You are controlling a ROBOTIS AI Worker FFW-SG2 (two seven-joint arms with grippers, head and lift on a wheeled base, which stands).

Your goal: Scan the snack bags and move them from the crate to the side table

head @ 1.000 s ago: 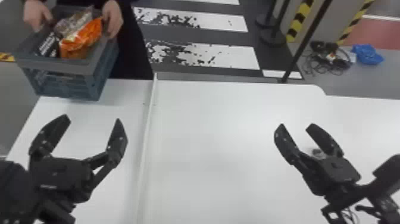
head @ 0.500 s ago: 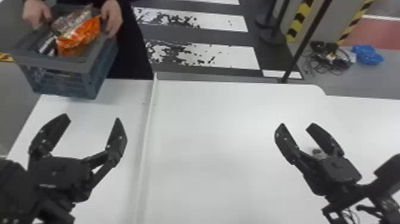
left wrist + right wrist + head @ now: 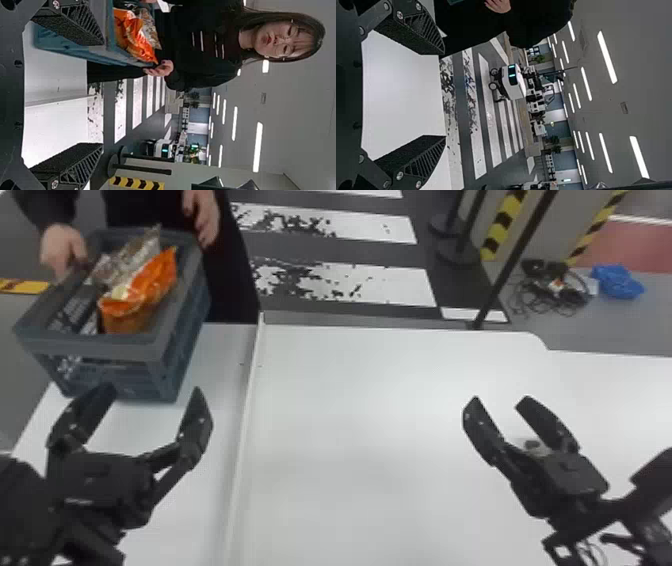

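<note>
While L hand (image 3: 152, 392) gapes nr crate (image 3: 105, 349), R hand (image 3: 500, 401) spread, aimed fwd

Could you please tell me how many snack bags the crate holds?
2 show clearly in the crate: an orange bag and, behind it, a silvery bag. A dark printed item at left may be a third; others may be hidden.

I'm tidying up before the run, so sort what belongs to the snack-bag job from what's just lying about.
Part of the job:
crate
orange snack bag
silvery snack bag
white table
left gripper
right gripper

Just lying about:
blue bundle, on the floor
tangled cables, beside it
</note>
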